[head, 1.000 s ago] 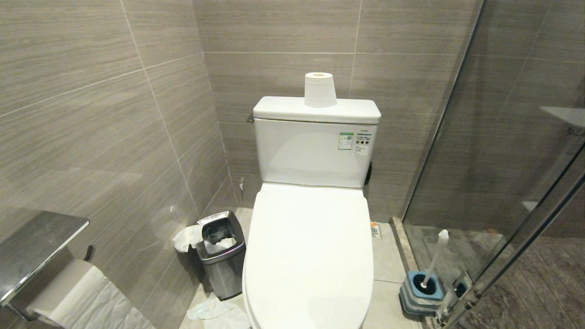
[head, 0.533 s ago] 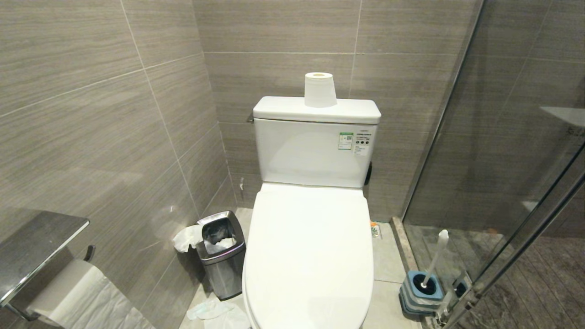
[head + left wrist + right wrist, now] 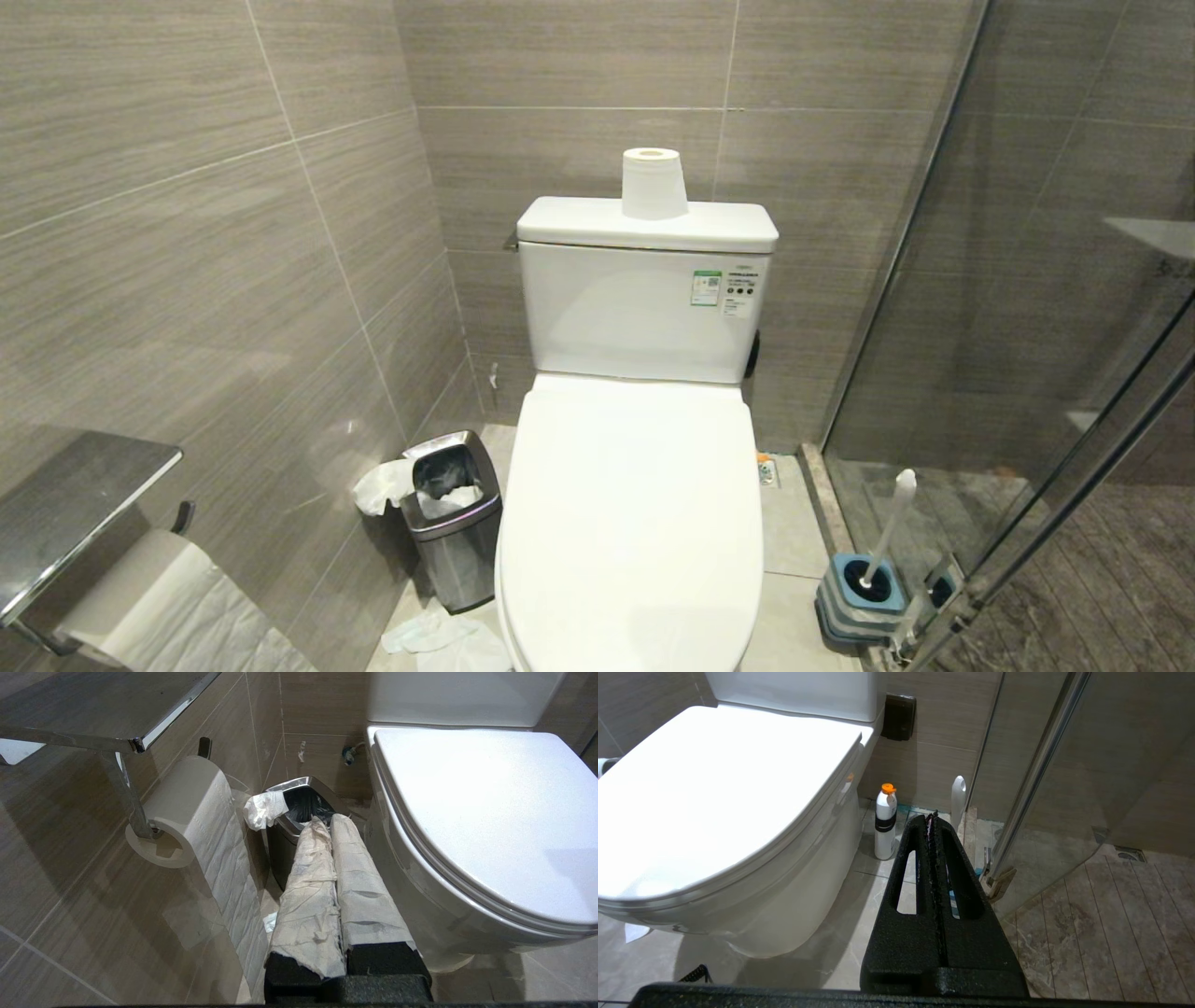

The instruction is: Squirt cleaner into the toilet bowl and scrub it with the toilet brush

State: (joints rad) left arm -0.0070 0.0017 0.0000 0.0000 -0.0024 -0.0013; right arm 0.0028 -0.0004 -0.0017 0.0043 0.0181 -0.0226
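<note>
One toilet bowl (image 3: 633,523) stands against the tiled back wall with its lid (image 3: 635,504) down, so the inside is hidden. One toilet brush (image 3: 889,528) leans in its blue-topped holder (image 3: 864,597) on the floor beside the glass shower door (image 3: 1027,327). No blue liquid shows anywhere; one white bottle (image 3: 885,822) with an orange cap stands on the floor between the bowl and the brush handle.

Neither arm appears in the head view. The left pincer (image 3: 327,826), its two fingers wrapped in white paper and pressed together with nothing between them, hangs low beside the bowl. Just past its tip sits one steel waste bin (image 3: 299,826) with tissue over its rim; to its far side from the bowl, one toilet paper roll (image 3: 187,812) hangs under a metal shelf (image 3: 103,709).

The right pincer (image 3: 930,817), two black fingers closed flat on each other and empty, hangs low on the bowl's other side. The bottle stands just ahead of its tip toward the bowl, and the brush's knob just ahead toward the glass.

A second paper roll (image 3: 653,183) stands upright on the tank (image 3: 644,308), well away from both pincers. Crumpled tissue (image 3: 439,639) lies on the floor by the bin.
</note>
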